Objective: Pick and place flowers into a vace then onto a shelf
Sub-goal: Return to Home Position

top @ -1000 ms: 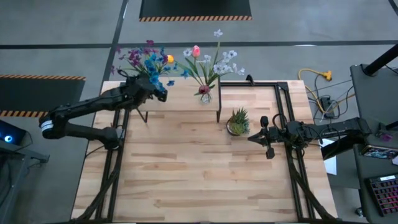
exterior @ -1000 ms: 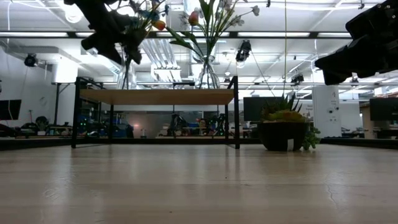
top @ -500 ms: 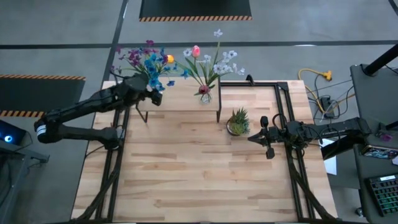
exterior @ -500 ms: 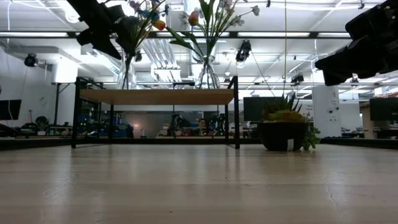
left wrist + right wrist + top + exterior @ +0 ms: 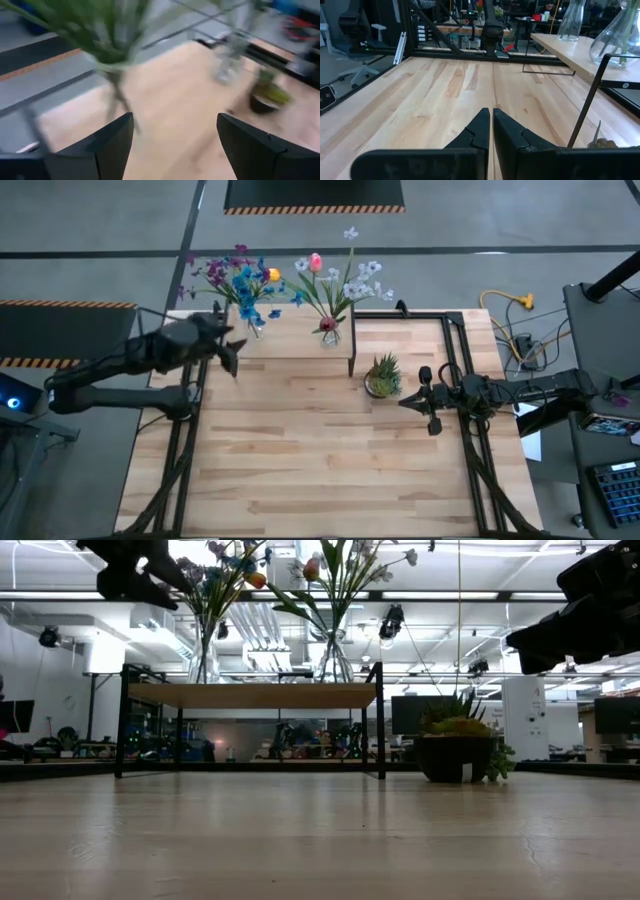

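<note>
Two clear glass vases stand by their bases on the shelf [image 5: 290,340], a low light-wood board on black legs. The left vase [image 5: 252,325] holds blue, purple and orange flowers [image 5: 240,280]. The right vase [image 5: 330,333] holds pink and white flowers [image 5: 340,280]. My left gripper [image 5: 175,120] is open and hangs just left of the left vase [image 5: 114,75], clear of it; in the high view the left gripper [image 5: 228,345] is off the shelf's left end. My right gripper [image 5: 491,112] is shut and waits over the table's right side [image 5: 405,402].
A short spiky potted plant [image 5: 383,376] stands on the table right of the shelf, between the shelf and my right gripper. The near half of the wooden tabletop [image 5: 320,470] is bare. Black frame rails [image 5: 455,350] run along the right side.
My left gripper has drawn back from the left vase toward the table's left and near edges, and now stands apart from it. The vase with its blue and purple flowers has stayed upright on the shelf.
</note>
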